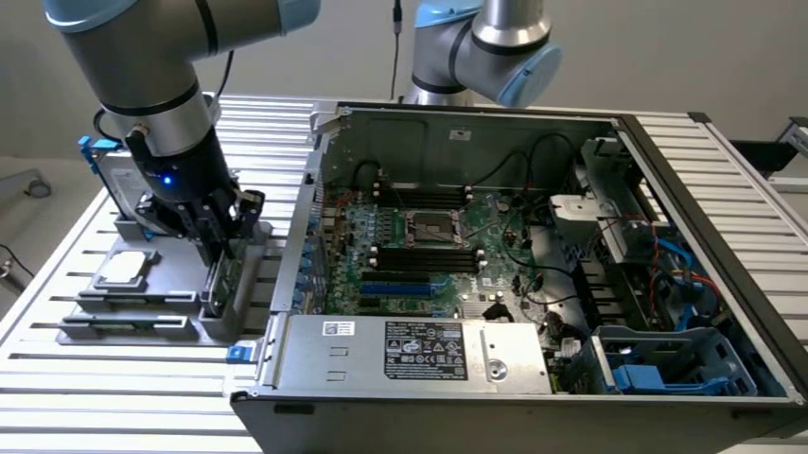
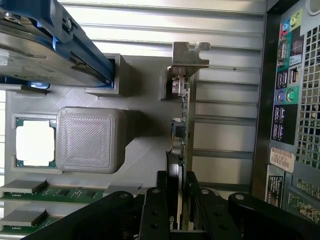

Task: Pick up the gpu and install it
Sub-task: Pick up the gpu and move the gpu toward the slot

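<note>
Gripper (image 1: 218,248) opening at gpu (image 1: 227,284), card seated in grey holder (image 1: 132,305).
Exterior view: gpu stands on edge along the holder's edge beside the computer case (image 1: 505,236). Wrist view: fingers (image 2: 159,200) on both sides of the upright gpu (image 2: 181,125).

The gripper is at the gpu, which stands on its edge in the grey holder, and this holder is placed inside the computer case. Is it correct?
Not fully. The grey holder is not inside the computer case: the exterior view shows it on the slatted table, at the exterior view's left of the case. The gripper is at the gpu, standing on edge in the holder.
</note>
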